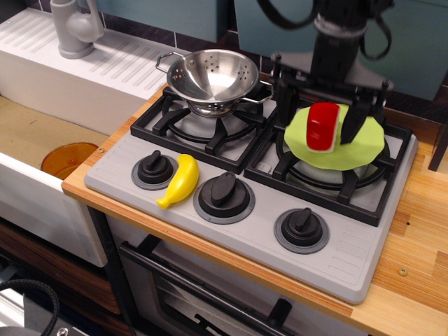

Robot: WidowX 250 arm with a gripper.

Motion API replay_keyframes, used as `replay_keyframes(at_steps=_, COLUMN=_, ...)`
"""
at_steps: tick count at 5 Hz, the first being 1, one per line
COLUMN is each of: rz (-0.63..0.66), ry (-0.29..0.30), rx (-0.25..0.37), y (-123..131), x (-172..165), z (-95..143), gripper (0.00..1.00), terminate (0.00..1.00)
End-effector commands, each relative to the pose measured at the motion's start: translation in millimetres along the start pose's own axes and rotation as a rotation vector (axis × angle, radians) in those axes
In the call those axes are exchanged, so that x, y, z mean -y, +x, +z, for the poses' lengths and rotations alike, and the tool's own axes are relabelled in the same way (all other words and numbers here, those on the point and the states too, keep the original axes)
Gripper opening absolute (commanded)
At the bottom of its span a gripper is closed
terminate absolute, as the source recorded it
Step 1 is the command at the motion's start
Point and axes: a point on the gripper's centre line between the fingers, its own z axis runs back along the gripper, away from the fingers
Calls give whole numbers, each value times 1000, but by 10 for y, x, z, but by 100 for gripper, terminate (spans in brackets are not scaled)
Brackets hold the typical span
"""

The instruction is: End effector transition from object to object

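Gripper hovers above red block, fingers spread wide either side, gripping nothing. Block rests on green plate.

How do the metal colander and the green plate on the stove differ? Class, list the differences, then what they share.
The colander is shiny steel, deep and full of holes; the plate is flat, lime green and solid. The colander sits empty on the back left burner, while the plate lies on the right burner with a red block on it. The gripper hangs over the plate, not the colander. Both are round and rest on burner grates.
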Motion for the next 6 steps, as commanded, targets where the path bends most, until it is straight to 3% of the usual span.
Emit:
replay_keyframes(at_steps=1, rz=-3, ry=-10, rx=39, y=21, x=-89, z=456, gripper=100, terminate=0)
replay_keyframes(at_steps=3, rz=-72, ry=-7, rx=118, y=-42, x=-517, z=267, gripper=100, terminate=0)
replay_keyframes(at_steps=6, rz=-101, ry=25, rx=174, y=-98, x=-958, z=98, gripper=100, terminate=0)
